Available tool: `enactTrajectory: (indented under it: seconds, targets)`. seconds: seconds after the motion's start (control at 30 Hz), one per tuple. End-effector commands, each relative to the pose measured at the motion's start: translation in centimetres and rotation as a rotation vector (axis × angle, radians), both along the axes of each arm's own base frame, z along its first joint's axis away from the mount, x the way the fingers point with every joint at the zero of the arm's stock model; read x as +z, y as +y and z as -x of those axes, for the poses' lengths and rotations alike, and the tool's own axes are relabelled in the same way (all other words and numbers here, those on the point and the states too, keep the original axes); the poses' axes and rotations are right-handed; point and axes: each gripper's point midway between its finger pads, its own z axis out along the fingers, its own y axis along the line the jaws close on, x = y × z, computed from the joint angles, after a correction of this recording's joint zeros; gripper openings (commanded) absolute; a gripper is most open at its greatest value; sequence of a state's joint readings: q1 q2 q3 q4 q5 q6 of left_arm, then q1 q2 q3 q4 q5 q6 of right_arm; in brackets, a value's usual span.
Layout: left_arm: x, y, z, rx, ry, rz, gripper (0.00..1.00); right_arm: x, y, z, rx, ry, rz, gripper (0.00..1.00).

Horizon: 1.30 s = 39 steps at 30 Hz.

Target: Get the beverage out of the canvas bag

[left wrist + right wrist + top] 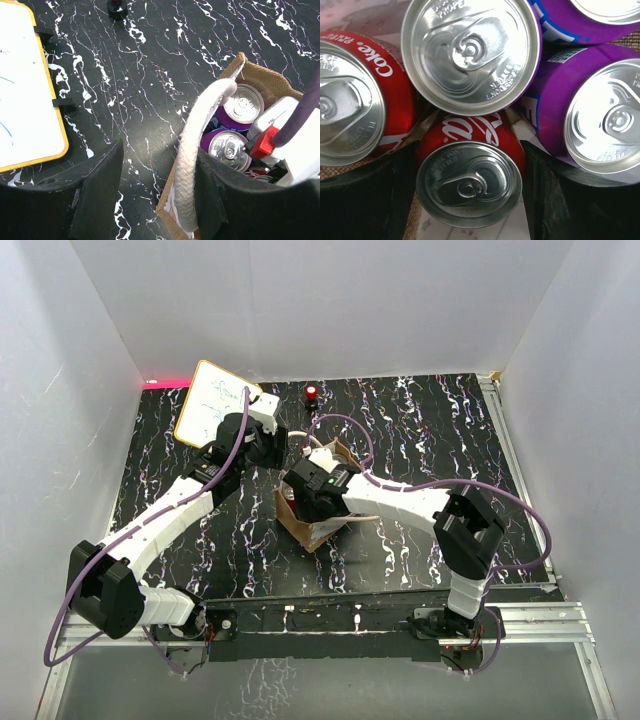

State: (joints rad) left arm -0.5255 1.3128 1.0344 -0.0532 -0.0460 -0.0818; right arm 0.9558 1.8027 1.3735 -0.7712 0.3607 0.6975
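The canvas bag [322, 528] stands open at the table's middle, with several cans upright inside. My right gripper [469, 200] reaches down into it, with its black fingers [370, 205] on both sides of a red Coca-Cola can [470, 180]. Around that can are another red Coke can [350, 105], a silver-topped can [470, 50] and purple cans [605, 115]. My left gripper [159, 170] is open beside the bag's back left corner. The cream rope handle [195, 160] lies between its jaws against the right finger [220, 200]. Two purple cans [227, 147] show there.
A yellow-framed whiteboard [212, 403] lies at the back left, close to my left arm; it also shows in the left wrist view [25, 85]. A small black object with a red top [312, 393] stands at the back centre. White walls enclose the table on three sides.
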Motion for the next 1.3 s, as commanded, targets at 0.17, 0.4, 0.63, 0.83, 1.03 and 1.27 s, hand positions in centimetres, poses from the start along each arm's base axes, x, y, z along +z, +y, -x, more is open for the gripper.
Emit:
enactTrajectory:
  seconds: [0.17,0.4,0.63,0.83,1.03,1.27]
  targets:
    - [2.6,0.0,-0.4,0.009,-0.059,0.023,0.52,1.6,1.7,-1.6,-0.023,-0.078,-0.059,0.62]
    - [2.5,0.0,-0.4,0.007,-0.054,0.023,0.53,4.9,1.9,-1.9,-0.014,-0.137,-0.120,0.36]
    - [2.3,-0.1,-0.4,0.004,-0.049,0.022,0.53,9.2,1.9,-2.1,-0.013,-0.219,-0.218,0.26]
    - [2.2,-0.2,-0.4,0.004,-0.044,0.021,0.53,11.8,1.5,-1.9,-0.014,-0.264,-0.279,0.20]
    - [2.2,-0.2,-0.4,0.004,-0.044,0.023,0.53,14.3,0.6,-1.4,-0.022,-0.322,-0.349,0.17]
    - [2.1,-0.3,-0.4,0.002,-0.040,0.024,0.53,16.8,-0.6,-1.1,-0.043,-0.396,-0.422,0.14]
